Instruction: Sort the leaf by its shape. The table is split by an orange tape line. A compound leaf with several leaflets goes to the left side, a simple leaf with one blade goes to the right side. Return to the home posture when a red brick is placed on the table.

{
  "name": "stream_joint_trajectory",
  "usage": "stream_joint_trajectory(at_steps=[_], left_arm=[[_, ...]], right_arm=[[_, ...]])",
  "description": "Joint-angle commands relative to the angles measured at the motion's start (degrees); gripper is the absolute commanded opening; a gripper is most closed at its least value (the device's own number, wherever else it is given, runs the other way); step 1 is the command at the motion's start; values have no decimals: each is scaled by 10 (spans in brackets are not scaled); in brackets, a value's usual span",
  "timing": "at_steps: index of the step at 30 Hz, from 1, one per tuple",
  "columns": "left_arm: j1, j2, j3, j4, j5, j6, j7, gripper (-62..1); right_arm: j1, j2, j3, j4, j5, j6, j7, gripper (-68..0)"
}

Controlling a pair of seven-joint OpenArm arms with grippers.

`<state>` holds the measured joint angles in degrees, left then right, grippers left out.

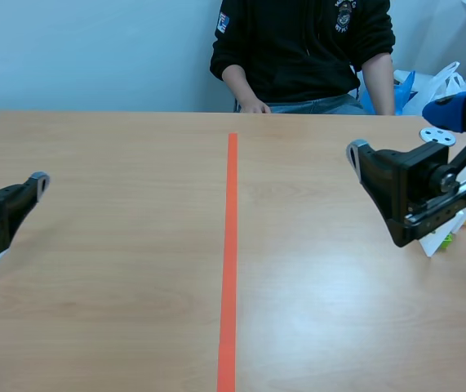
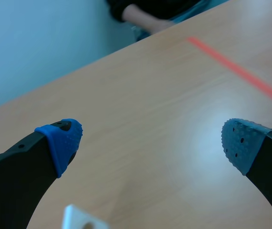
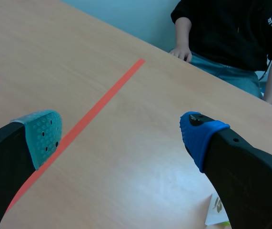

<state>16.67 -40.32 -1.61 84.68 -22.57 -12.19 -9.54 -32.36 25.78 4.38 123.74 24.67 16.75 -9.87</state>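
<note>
left gripper (image 2: 155,143) and right gripper (image 3: 121,138) gape empty; no leaf in sight on the table (image 1: 135,286)
a pale card (image 1: 443,242) under the right arm, mid right, may bear one, you can't tell; reach while the person's hand (image 1: 253,106) rests top centre and you risk a bump.

Light wood-grain table (image 1: 118,286), orange tape line (image 1: 229,269), black sweatshirt (image 1: 298,41), blue dotted pads (image 2: 62,140)

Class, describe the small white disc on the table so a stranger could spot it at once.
Take the table half right of the orange tape line. Near its far edge, beyond the right arm, lies the white disc. It alone is round and pierced with holes; the white card nearby is straight-edged.
</note>
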Motion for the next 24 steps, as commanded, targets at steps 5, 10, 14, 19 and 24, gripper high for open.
stream_joint_trajectory(at_steps=[5, 10, 14, 19, 24], left_arm=[[70, 8, -10, 128, -4, 1, -5, 14], [118, 33, -14, 219, -4, 0, 3, 14], [153, 48, -14, 271, -4, 0, 7, 14], [176, 63, -14, 302, -4, 0, 18, 14], [178, 74, -14, 306, -4, -6, 21, 14]], right_arm=[[6, 7, 2, 1, 4, -3, 10, -169], [6, 7, 2, 1, 4, -3, 10, -169], [6, 7, 2, 1, 4, -3, 10, -169], [6, 8, 2, 1, 4, -5, 10, -169], [6, 14, 2, 1, 4, -7, 10, -169]])
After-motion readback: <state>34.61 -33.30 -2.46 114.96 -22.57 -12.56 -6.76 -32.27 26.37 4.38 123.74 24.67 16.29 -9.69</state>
